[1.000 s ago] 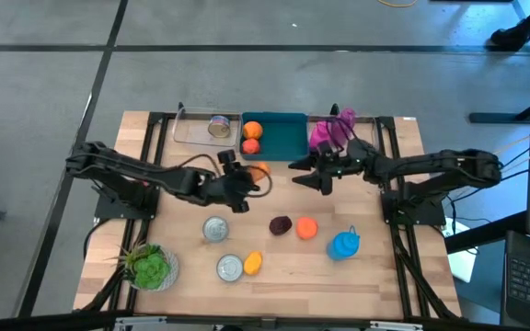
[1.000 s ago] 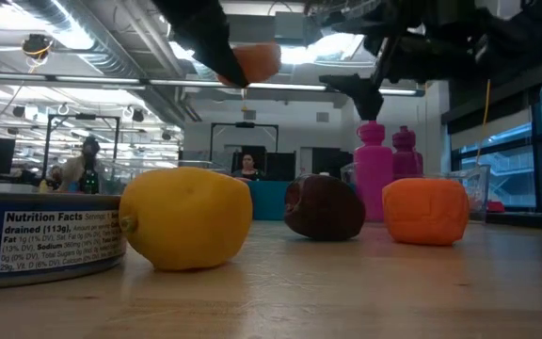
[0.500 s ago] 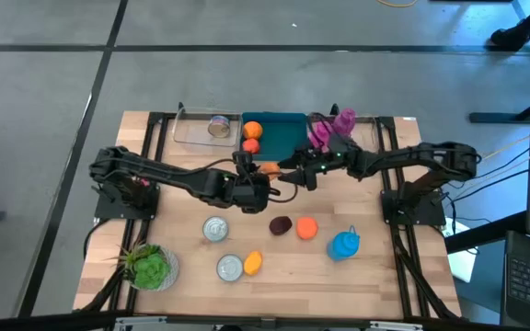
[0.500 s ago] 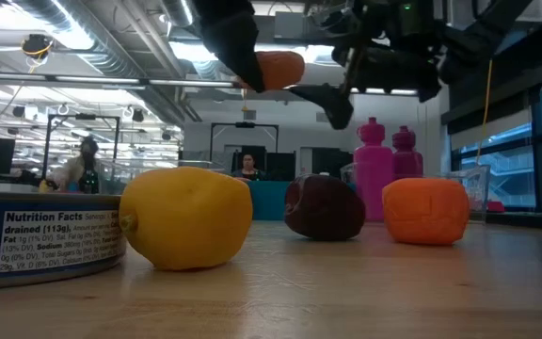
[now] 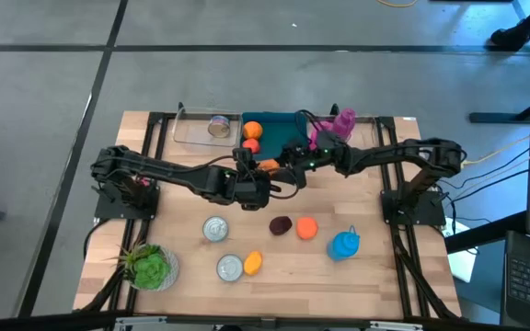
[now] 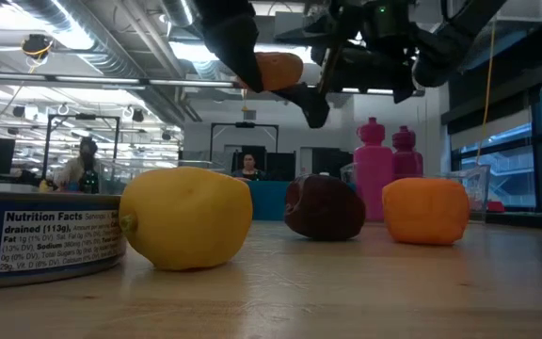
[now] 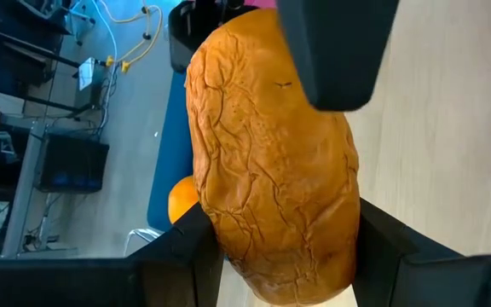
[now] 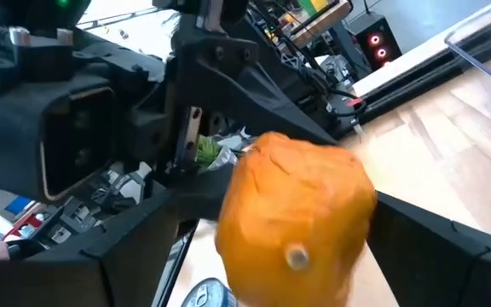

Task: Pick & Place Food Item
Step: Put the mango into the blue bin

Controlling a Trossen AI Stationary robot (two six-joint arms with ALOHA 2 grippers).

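Between both grippers' fingers, bread roll

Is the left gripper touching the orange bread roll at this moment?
Touching. In the left wrist view the left gripper has its dark fingers pressed against both sides of the orange bread roll, no gap showing. In the low view the roll hangs above the table.

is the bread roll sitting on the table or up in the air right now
Up in the air. The left gripper holds the bread roll well above the table, and the right gripper sits close beside it, jaws open.
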